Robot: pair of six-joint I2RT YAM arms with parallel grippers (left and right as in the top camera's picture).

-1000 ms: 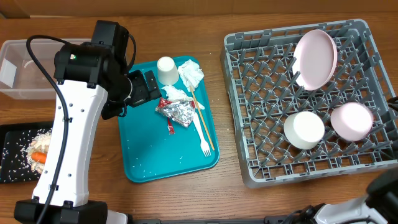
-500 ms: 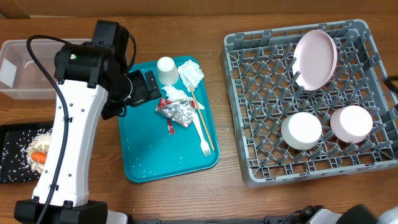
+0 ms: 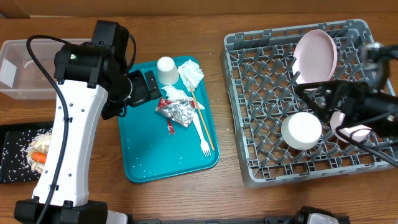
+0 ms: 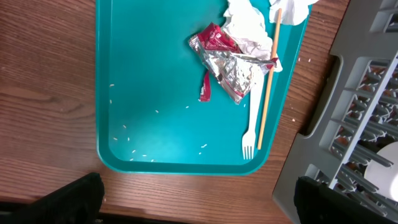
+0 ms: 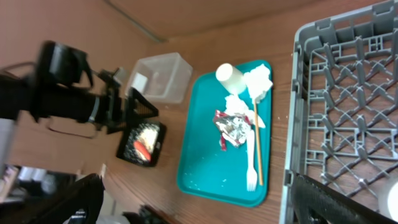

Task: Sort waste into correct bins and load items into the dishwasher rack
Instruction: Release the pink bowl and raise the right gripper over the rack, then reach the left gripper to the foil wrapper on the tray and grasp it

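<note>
White plastic fork [image 3: 201, 134]: lying flat on the teal tray [image 3: 146, 152], right along the tray's rack-side edge.

Most likely way of botching it from here: pinching down on the fork and dragging the chopsticks [image 3: 204, 124] along too, lying nearly parallel on the same strip of tray and just beside it (touching or not, can't tell). Or tugging the foil wrapper [image 3: 177, 112] first and flicking the fork off the tray, seeing as the handle end is apparently tucking under it. Also risking fingertips skidding off something that thin and shoving it over the tray's rim.

Running lengthwise with the tray's long side, tines pointing at the tray's near short edge, handle heading up toward the tray's middle, under the wrapper and a crumpled napkin [image 3: 176, 93].

Further out: cup [image 3: 166, 70] sitting at the tray's far edge. Hovering over the tray's left edge, toward the far end, the left gripper [image 3: 151, 87], jaws spread wide, clutching nothing. Hanging well off the tray, above the dishwasher rack [image 3: 249, 171], the right gripper [image 3: 308, 96], also gaping and empty.
</note>
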